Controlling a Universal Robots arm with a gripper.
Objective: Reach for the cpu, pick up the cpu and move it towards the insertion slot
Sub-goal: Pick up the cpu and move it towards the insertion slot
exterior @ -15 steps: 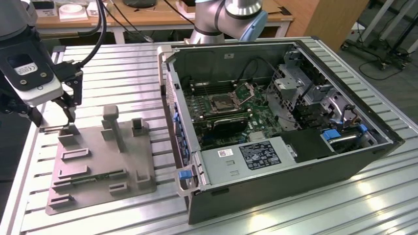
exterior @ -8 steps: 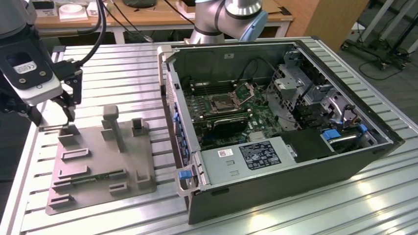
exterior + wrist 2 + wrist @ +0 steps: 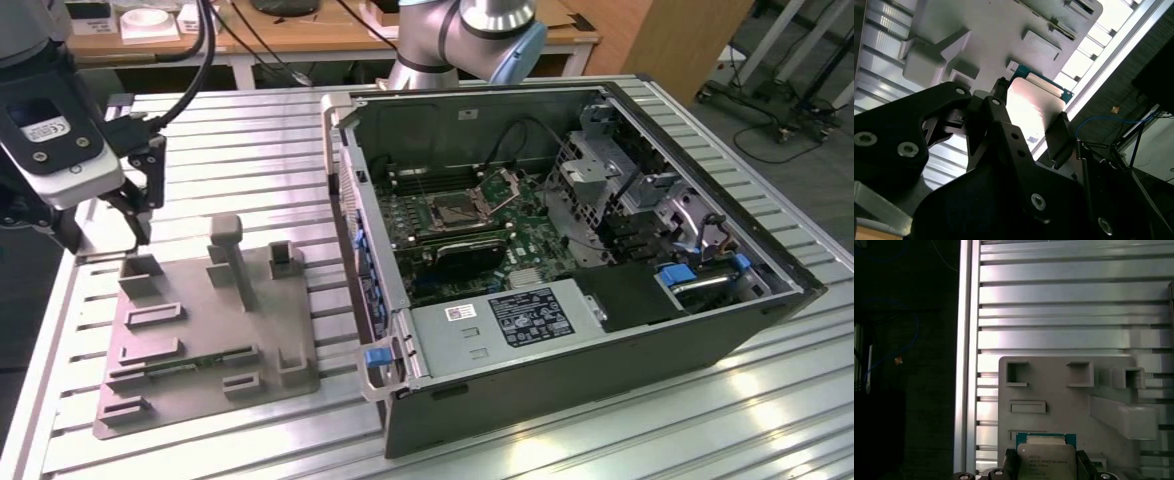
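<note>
The cpu (image 3: 1046, 461) is a small square chip with a silvery top and a green rim. It sits between my gripper's black fingers (image 3: 1011, 465) in both wrist views. My gripper (image 3: 1030, 111) is shut on the cpu (image 3: 1034, 107), one finger against each opposite edge. In the exterior view my gripper (image 3: 104, 232) hangs just above the far corner of the grey tray (image 3: 200, 330), at that view's left. The insertion slot (image 3: 461, 212), a dark square socket with a raised metal flap, lies inside the open computer case, well off to the exterior view's right.
The grey tray has upright posts (image 3: 230, 260) and a green memory stick (image 3: 200, 360) lying in it. The open computer case (image 3: 574, 380) has a tall side wall (image 3: 350, 200) facing the tray. The slatted metal table's edge (image 3: 54, 330) runs close beside my gripper.
</note>
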